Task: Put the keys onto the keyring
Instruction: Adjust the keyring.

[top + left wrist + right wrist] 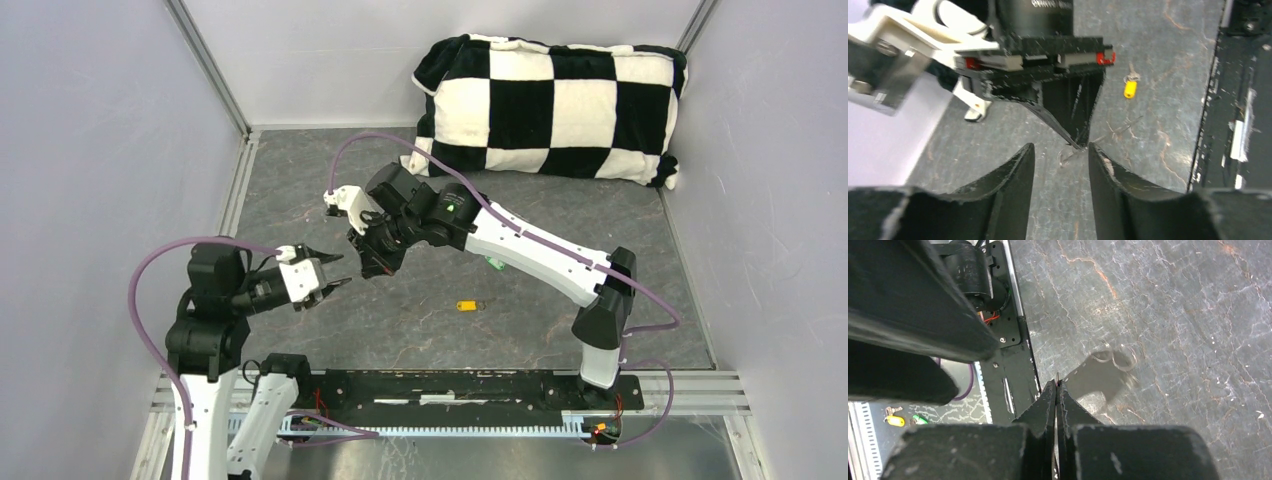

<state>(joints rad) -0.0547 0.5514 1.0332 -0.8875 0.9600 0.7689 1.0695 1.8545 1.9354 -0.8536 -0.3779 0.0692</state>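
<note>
Left arm is folded but raised, its claw (343, 270) open and empty. Facing it, the right arm stretches across the table (570, 205), its claw (1056, 386) clamped on the keyring (1067, 159). The yellow key (467, 306) and green key (494, 264) lie on the table. The wrist lettering is too blurred to read.

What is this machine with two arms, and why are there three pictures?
It is a robot with two arms on a grey marbled table. One picture looks down from above; the other two come from a camera on each wrist. Each arm ends in a two-finger pincher, called an end effector. The left end effector is open and empty. The right end effector is pinched shut on a thin silvery wire keyring. On the table lie a small key with a yellow plastic head and a small key with a green plastic head. At the back rests a black-and-white checkered pillow.
</note>
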